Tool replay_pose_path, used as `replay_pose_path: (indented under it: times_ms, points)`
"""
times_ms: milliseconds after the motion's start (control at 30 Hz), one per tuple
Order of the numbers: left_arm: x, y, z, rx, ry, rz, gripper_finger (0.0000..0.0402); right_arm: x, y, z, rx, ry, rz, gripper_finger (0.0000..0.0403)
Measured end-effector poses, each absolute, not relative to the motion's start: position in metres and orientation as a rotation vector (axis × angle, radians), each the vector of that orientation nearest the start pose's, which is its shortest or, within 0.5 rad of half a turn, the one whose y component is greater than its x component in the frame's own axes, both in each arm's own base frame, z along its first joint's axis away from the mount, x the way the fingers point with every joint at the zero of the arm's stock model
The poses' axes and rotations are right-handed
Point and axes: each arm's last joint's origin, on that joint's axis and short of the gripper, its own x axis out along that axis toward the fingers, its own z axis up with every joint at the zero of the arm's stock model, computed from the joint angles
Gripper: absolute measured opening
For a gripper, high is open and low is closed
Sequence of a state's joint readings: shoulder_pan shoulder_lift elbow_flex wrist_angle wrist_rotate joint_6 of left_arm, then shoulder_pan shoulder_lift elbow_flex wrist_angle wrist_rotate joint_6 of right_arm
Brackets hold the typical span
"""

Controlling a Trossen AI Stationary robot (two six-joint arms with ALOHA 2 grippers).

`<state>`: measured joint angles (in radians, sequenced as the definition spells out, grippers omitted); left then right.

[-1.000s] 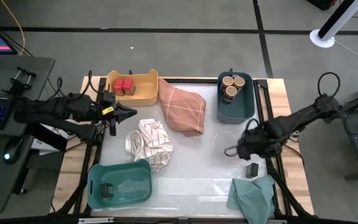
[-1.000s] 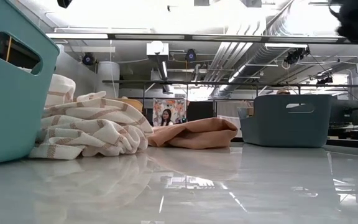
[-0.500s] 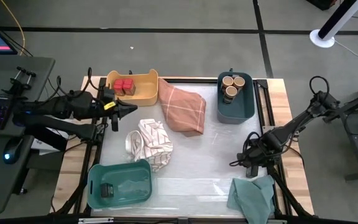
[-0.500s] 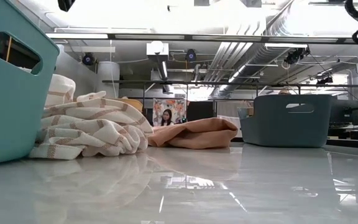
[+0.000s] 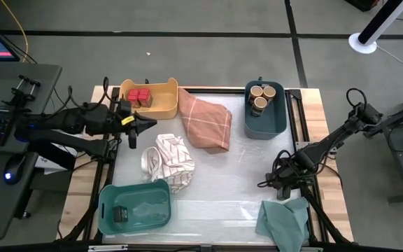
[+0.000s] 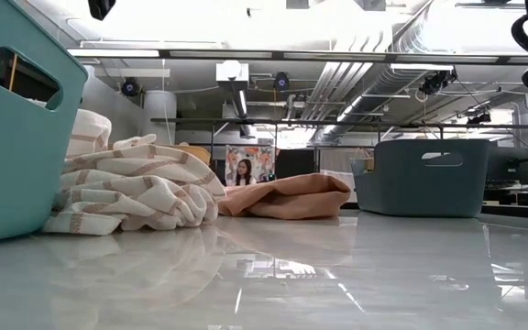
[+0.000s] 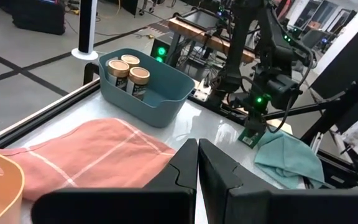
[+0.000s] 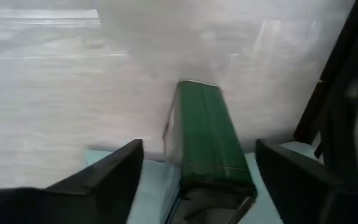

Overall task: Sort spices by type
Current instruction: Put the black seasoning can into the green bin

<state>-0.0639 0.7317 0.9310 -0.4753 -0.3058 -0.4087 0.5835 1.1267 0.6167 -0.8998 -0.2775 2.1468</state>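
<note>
The right gripper (image 8: 194, 180) stands wide open astride the small spice block (image 8: 207, 146), whose long axis runs straight ahead between the fingers (image 8: 98, 177), untouched.

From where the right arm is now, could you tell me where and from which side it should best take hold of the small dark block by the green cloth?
Grip the small dark block across its two long flat sides, coming straight down from above. The right gripper is already over it with fingers open, one on each side, and the block's length runs along the gap between them. The green cloth lies close by, so a level approach would likely snag it.
</note>
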Motion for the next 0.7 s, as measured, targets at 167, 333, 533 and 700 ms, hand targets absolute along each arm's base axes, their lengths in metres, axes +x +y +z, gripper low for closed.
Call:
replay_pose_path:
  times_ms: [167,333,533,700]
  points:
    - [0.144,-0.001,0.357,-0.345,0.262,0.283,0.0,0.135,0.099,0.181,1.418,1.463,-0.996,0.0152]
    - [0.143,-0.004,0.356,-0.362,0.291,0.193,0.0,0.141,0.101,0.189,1.396,1.412,-0.922,0.0117]
    - [0.133,-0.011,0.382,-0.331,0.076,-0.087,0.0,0.171,0.097,0.244,1.37,1.065,-0.766,0.0117]
    - [0.117,-0.015,0.399,-0.264,-0.089,-0.177,0.0,0.216,0.08,0.307,1.265,0.599,-0.566,0.0117]
